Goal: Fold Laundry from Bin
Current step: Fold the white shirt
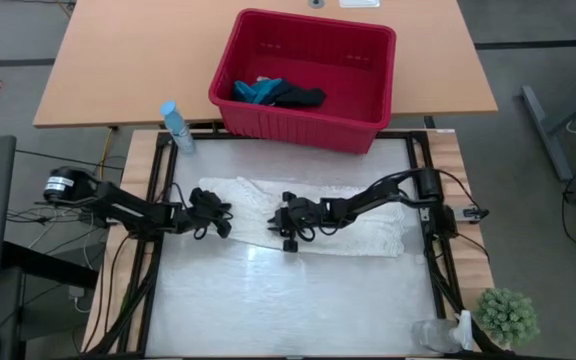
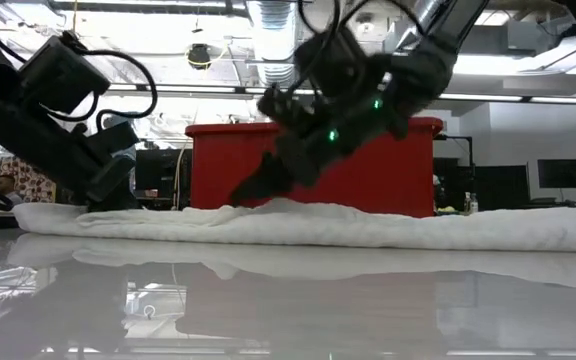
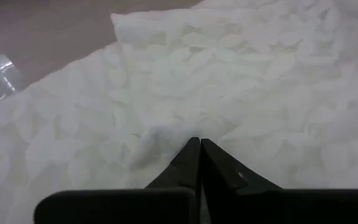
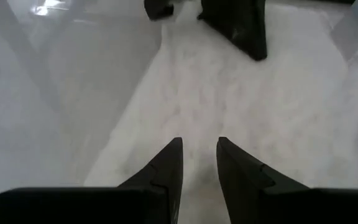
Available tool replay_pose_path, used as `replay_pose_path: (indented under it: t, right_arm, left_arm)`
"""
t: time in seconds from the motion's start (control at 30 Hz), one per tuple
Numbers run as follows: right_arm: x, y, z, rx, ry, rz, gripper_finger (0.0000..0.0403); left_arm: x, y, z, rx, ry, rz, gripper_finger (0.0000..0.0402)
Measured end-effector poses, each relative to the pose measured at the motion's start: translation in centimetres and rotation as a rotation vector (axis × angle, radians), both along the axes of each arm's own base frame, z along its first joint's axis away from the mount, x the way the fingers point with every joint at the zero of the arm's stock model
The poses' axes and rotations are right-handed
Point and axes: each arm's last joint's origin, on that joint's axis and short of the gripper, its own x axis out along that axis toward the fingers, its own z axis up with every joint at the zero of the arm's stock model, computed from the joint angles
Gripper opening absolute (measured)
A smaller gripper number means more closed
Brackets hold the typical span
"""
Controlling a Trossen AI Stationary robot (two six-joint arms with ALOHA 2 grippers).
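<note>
While spread as a long strip across the desk (image 1: 288, 300), just in front of the red bin (image 1: 298, 125), looks light, limp and lacy: white cloth (image 1: 248, 192), sure to sag and crease wherever lifted. Shows the left gripper (image 3: 197, 146) at its left end, jaws clenched with a small pucker of fabric at their tips. Shows the right gripper (image 4: 199, 152) near the middle, by the near edge, jaws parted and gripping nothing. Calls, probably, for pinching at edges or corners, two points raised together to keep the strip taut; likely to slip from a shallow pinch. Leaves a teal piece (image 1: 258, 90) and a dark piece (image 1: 300, 97) lying in the bin.
</note>
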Motion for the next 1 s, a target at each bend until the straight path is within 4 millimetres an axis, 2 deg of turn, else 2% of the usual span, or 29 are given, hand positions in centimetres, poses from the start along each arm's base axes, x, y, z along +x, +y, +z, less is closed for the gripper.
replay_pose_path:
  t: [0.17, 0.3, 0.47, 0.6, 0.7, 0.83, 1.0]
  right_arm:
    - [-0.8, -0.1, 3.2, -0.024, -0.020, 0.003, 0.0123]
    - [-2.5, -0.1, 5.9, -0.046, 0.063, -0.084, 0.0123]
    - [-6.8, 0.4, 7.7, 0.059, 0.342, -0.285, 0.0123]
    - [-10.3, 1.5, 8.7, 0.150, 0.529, -0.442, 0.0123]
    - [-12.6, 2.8, 8.5, 0.111, 0.608, -0.625, 0.0123]
    - [-15.8, 4.8, 6.8, 0.066, 0.735, -0.808, 0.0123]
    - [-19.1, 7.6, 4.6, 0.085, 0.767, -0.949, 0.0123]
  left_arm:
    - [-0.2, 0.1, 0.8, 0.061, -0.020, 0.008, 0.0000]
    - [-0.3, 0.2, 1.6, 0.118, -0.043, 0.027, 0.0000]
    - [-0.4, 0.3, 2.8, 0.177, -0.088, 0.021, 0.0000]
    - [0.0, 0.2, 4.5, 0.174, -0.197, -0.010, 0.0000]
    - [0.6, 0.0, 6.3, 0.170, -0.342, -0.065, 0.0000]
    - [1.6, -0.4, 8.2, 0.168, -0.479, -0.250, 0.0000]
    - [3.2, -0.7, 9.6, 0.182, -0.511, -0.368, 0.0000]
